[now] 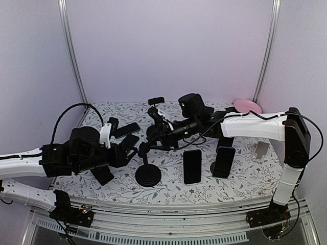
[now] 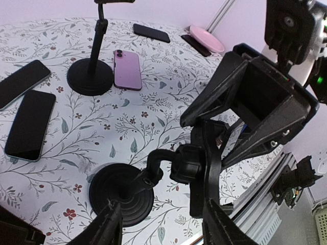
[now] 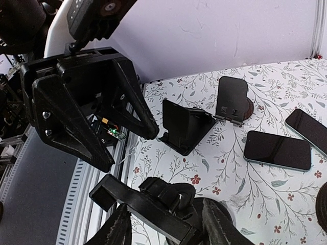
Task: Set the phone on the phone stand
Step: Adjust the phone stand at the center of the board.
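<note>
A black phone stand has a round base (image 1: 148, 176) (image 2: 121, 193) and a bent neck ending in a clamp cradle (image 2: 207, 168) (image 3: 148, 209). My left gripper (image 2: 163, 206) (image 1: 132, 149) is open above the base, its right finger beside the cradle. My right gripper (image 3: 166, 206) (image 1: 161, 135) reaches in from the other side. Its fingers straddle the cradle and ball joint, and no firm pinch shows. A black phone (image 1: 192, 166) and a second phone (image 1: 224, 162) lie flat on the table to the right. A purple phone (image 2: 127, 69) lies face down. None is held.
A second stand (image 2: 91, 75) with an upright pole stands behind. Two folding black stands (image 3: 186, 125) (image 3: 232, 99) sit at the left of the table. More dark phones (image 2: 30, 125) (image 2: 23, 84) lie flat. A pink plate (image 1: 248, 105) is at the back right.
</note>
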Controlling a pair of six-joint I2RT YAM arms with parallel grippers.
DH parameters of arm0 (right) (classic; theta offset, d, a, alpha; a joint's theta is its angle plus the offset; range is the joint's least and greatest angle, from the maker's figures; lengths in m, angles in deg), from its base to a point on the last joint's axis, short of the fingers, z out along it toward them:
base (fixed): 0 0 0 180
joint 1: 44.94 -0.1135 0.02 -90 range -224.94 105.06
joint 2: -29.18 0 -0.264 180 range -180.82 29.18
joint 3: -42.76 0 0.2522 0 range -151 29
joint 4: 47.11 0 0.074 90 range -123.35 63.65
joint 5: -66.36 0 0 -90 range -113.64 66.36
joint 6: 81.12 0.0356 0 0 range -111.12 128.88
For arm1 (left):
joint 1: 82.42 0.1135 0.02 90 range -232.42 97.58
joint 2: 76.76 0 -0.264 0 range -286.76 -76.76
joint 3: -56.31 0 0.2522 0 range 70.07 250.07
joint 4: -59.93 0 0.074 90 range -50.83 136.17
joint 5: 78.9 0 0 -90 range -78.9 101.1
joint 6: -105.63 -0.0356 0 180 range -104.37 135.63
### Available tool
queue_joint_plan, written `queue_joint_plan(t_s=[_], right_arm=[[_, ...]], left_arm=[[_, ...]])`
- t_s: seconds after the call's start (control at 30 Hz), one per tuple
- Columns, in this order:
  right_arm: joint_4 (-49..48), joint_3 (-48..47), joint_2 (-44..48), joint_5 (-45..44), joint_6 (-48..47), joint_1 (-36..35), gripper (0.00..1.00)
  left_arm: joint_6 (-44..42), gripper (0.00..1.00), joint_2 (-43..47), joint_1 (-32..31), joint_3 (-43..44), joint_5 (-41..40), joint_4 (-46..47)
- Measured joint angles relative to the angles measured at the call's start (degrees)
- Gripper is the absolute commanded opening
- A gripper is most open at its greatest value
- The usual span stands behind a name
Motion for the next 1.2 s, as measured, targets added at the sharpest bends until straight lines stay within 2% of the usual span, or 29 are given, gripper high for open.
queue_joint_plan(t_s=[0.3,0.67,1.03,1.2], right_arm=[[-4.7,4.81,0.98,-1.38,3.52,-0.48,0.25],[-10.6,13.33,7.37,-15.98,12.2,-4.68,0.22],[-11.32,15.06,9.7,-31.17,18.88,-8.57,0.23],[-11.3,15.06,9.75,-35.5,21.0,-9.66,0.25]], left_arm=[[0.04,0.52,1.09,0.2,0.07,0.0,-0.85],[0.28,0.52,1.92,0.2,0.07,-0.15,-1.6],[1.07,0.52,3.17,0.2,-0.28,-0.44,-1.86],[1.18,0.52,3.5,0.2,-0.61,-0.42,-2.05]])
